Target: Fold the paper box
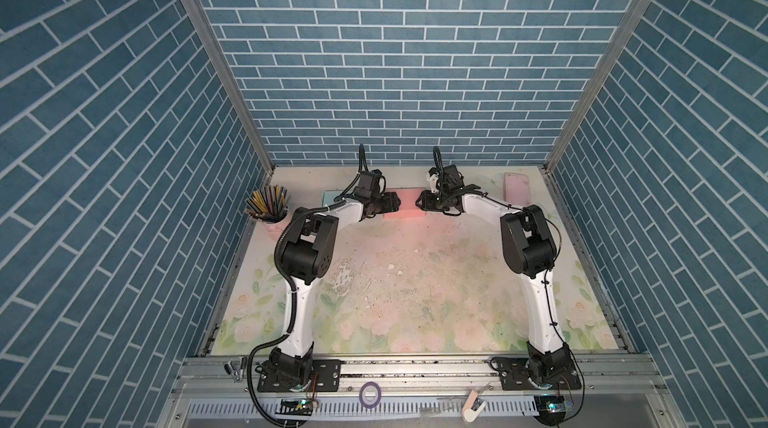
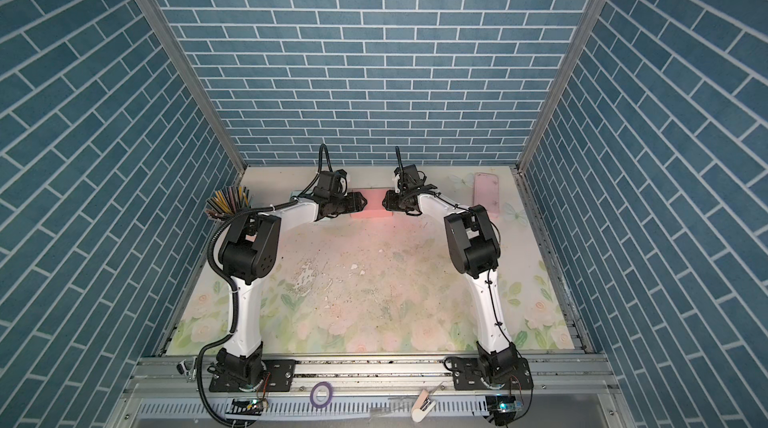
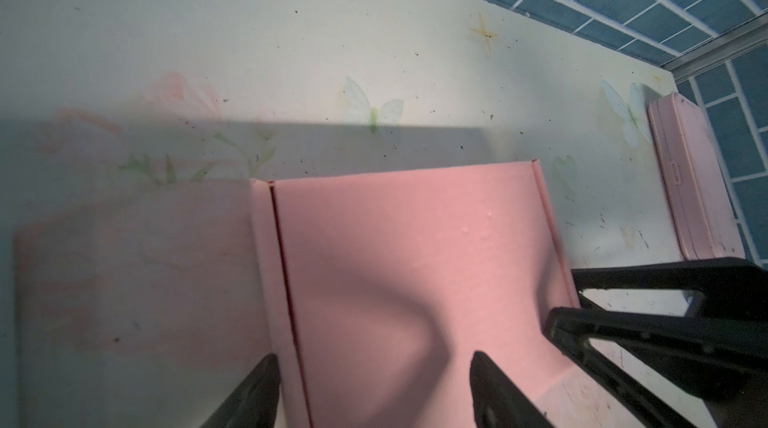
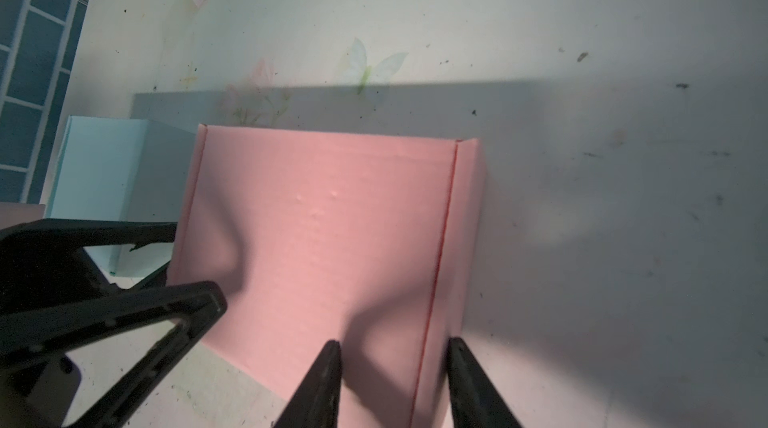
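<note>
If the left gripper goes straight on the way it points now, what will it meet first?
The pink paper box: it lies directly in front of the left gripper. Whether the fingertips touch it is unclear.

One pink paper box and one pale blue box lay on the counter. There was one pink case, one cup of pencils and one purple tape roll. The left gripper and right gripper made two.
</note>
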